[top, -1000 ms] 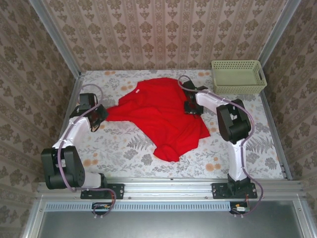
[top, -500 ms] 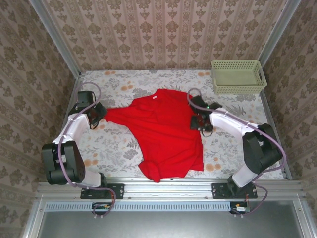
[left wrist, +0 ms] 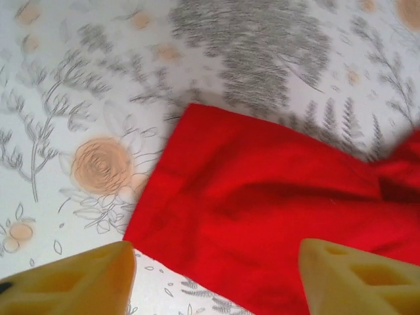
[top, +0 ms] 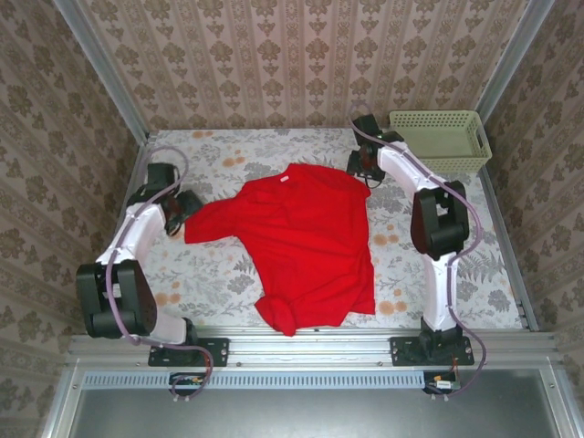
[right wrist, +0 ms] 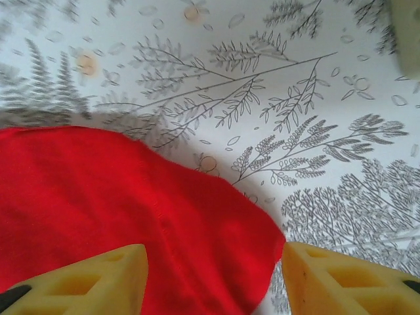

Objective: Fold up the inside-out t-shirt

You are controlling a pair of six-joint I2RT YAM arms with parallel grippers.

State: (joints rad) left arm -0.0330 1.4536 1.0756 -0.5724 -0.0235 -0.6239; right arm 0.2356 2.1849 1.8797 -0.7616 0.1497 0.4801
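Lying flat in the middle of the table, collar far, the shirt has its left sleeve under the left gripper and its right shoulder under the right gripper, both open and empty.

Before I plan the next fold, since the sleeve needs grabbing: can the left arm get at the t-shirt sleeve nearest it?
Probably yes. The left gripper hangs open right above the sleeve of the t-shirt, with nothing between its fingers and the cloth.
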